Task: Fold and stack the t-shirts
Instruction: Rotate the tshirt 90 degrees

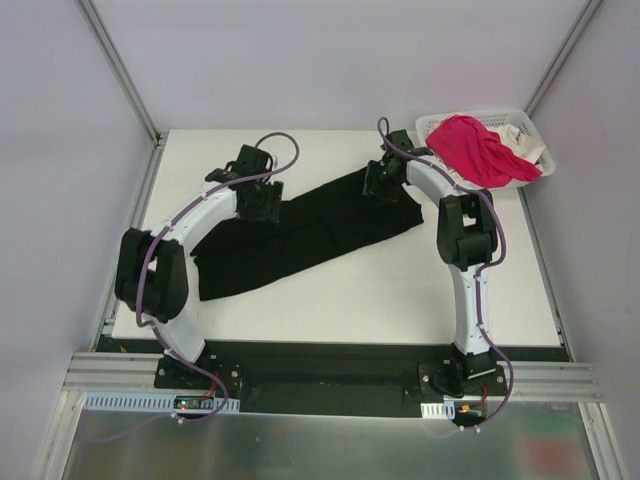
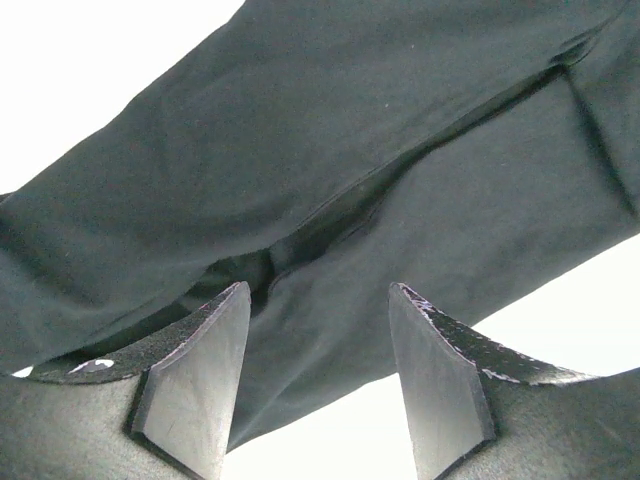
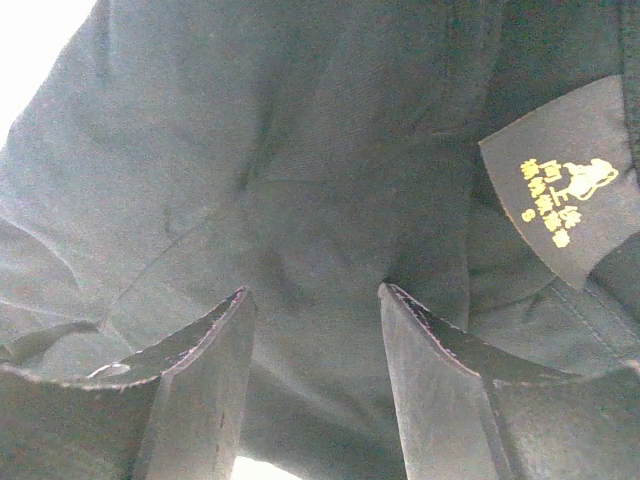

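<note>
So the black t-shirt (image 1: 300, 235) lies as a long folded band on the white table (image 1: 400, 300), running from 8 o'clock to 2 o'clock. My guess is that's so each arm gets its own end. The left gripper (image 1: 262, 205) is over the 10 o'clock stretch and the right gripper (image 1: 385, 185) is at the 2 o'clock end by the neck tag (image 3: 560, 190). Both have their fingers spread, pinching nothing. The pink t-shirt (image 1: 480, 148) and the white t-shirt (image 1: 522, 140) sit in the lattice basket (image 1: 480, 113) at 1 o'clock. Plain white walls all round.

- The white counter (image 1: 400, 290) is flat and rectangular.
- A black t-shirt (image 1: 300, 235) lies on it as a long band across the middle, slanting from near left to far right.
- A white lattice basket (image 1: 527, 128) sits at its far right corner.
</note>
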`<state>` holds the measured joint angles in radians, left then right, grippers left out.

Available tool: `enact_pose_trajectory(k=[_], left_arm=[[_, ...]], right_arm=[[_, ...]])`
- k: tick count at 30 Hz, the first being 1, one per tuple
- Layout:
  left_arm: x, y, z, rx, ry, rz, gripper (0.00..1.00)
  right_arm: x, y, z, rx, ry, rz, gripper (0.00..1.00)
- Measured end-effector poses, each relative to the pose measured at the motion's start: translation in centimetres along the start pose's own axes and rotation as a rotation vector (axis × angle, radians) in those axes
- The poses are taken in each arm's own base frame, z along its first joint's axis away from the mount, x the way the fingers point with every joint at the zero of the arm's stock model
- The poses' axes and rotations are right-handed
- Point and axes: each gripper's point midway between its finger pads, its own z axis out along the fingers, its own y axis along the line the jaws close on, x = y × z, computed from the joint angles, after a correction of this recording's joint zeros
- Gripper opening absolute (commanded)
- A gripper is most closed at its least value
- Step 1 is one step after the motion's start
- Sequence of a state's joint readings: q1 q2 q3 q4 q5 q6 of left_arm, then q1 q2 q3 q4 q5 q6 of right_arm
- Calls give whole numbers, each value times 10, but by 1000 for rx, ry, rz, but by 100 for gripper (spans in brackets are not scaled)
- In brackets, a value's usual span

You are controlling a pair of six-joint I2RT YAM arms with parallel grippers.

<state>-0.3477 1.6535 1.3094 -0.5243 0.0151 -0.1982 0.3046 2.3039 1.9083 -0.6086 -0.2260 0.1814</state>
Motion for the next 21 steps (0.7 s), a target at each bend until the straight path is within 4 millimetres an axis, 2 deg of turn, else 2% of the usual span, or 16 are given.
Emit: enact_pose_trajectory(k=[4,6,16,21], left_arm=[[16,2,23,-8,123,95,57],[25,5,25,-10,180,146,56],[43,12,10,25,309,358,49],[61,-4,5,107,375,500,49]], right_arm=[[-1,-3,0,-2,1,8,56],[0,-4,-1,-9,0,11,56],[0,-7,-2,-42,0,29,56],[0,-7,-2,-45,0,36,57]])
